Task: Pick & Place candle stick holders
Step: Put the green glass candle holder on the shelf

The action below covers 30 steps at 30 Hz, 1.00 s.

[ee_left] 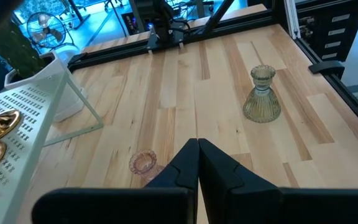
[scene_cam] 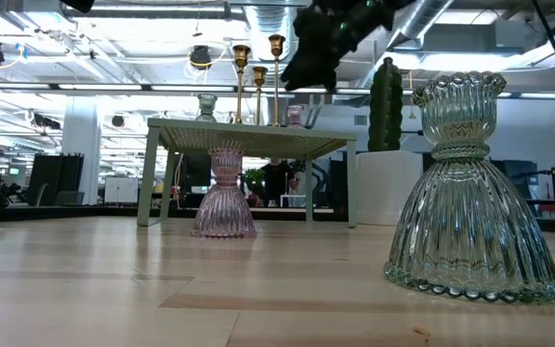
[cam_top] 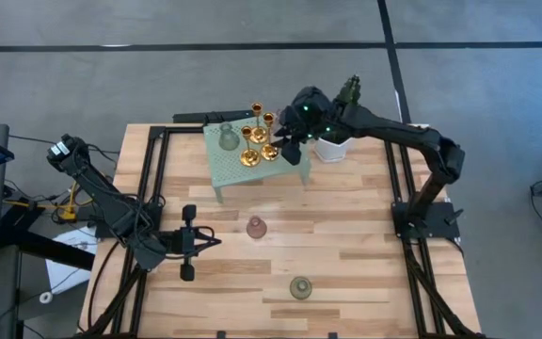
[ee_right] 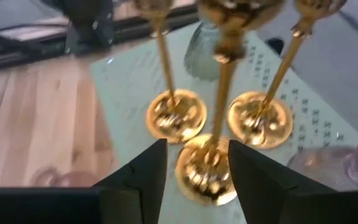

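Our right gripper [ee_right: 197, 168] stands spread just short of the nearest shiny gold metal candle stick holder [ee_right: 211, 163], which stands on the pale green perforated metal stand [cam_top: 229, 162] beside two other gold holders [ee_right: 174, 114]. Moving carelessly, we judge, a finger could clip its thin stem and topple all three. Our left gripper [ee_left: 197, 163], pressed together, waits well apart from the stand.
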### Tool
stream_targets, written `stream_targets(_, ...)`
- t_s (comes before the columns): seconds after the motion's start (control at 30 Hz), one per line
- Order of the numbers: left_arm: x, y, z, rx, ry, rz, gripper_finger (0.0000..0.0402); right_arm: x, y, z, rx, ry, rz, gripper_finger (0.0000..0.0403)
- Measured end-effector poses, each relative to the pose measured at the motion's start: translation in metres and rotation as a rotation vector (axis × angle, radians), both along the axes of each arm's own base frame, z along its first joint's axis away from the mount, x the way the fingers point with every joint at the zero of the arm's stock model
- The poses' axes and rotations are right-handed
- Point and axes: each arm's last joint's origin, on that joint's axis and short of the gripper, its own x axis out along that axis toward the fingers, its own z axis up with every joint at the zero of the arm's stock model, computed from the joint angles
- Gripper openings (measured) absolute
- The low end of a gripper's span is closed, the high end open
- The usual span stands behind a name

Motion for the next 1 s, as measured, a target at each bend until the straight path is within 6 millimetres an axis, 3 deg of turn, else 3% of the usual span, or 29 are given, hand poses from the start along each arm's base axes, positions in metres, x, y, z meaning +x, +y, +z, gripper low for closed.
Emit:
stream_targets(0.13,0.000,0.000,0.000,0.000,0.000,0.000,0.0008,-0.001,0.019,0.001,0.011,0.083,0.061,0.0122)
stream_targets(0.33,0.000,0.000,-0.001,0.006,0.005,0.000,0.0008,-0.005,0.061,-0.002,-0.047,0.191,0.162,0.0010)
stream_targets(0.67,-0.001,0.002,-0.024,0.138,0.056,-0.024,0.0008,-0.022,0.123,0.020,-0.217,0.174,0.149,0.0001)
stream_targets(0.8,-0.001,0.001,-0.023,0.132,0.050,-0.024,0.0008,-0.046,0.144,0.005,-0.253,0.136,0.075,0.0001)
stream_targets(1.0,-0.001,0.001,-0.023,0.127,0.045,-0.024,0.0008,-0.093,0.177,-0.037,-0.178,-0.023,0.051,0.0000)
